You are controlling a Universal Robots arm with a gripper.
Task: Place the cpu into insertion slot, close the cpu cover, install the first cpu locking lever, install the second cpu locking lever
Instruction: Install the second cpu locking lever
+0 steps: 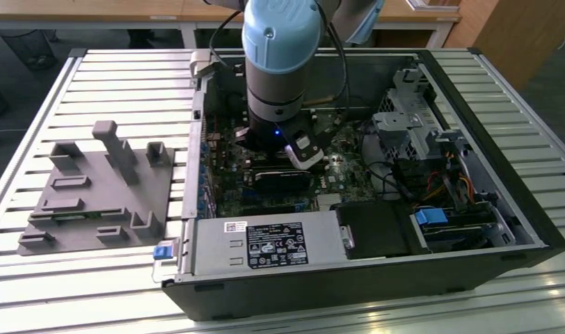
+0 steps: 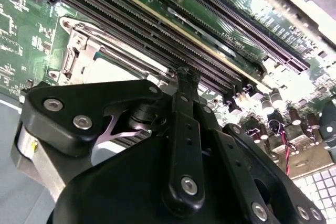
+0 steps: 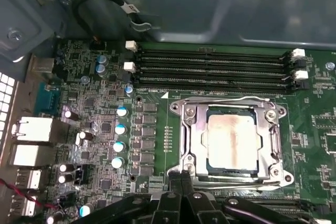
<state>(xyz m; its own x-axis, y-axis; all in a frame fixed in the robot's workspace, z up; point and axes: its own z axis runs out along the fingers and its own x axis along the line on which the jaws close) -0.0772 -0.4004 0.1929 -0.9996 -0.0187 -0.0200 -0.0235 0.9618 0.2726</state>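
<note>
we saw the cpu (image 3: 232, 139) seated in the insertion slot (image 3: 195, 136), right of centre in the first wrist view, with the cpu cover (image 3: 271, 145) shut over it. the gripper (image 3: 182, 179) had its jaws together, tips at the socket's near edge.

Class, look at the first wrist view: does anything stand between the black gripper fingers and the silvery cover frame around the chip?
Nothing visible does. The black gripper sits right at the edge of the silvery cpu cover, which frames the silvery-tan cpu.
</note>
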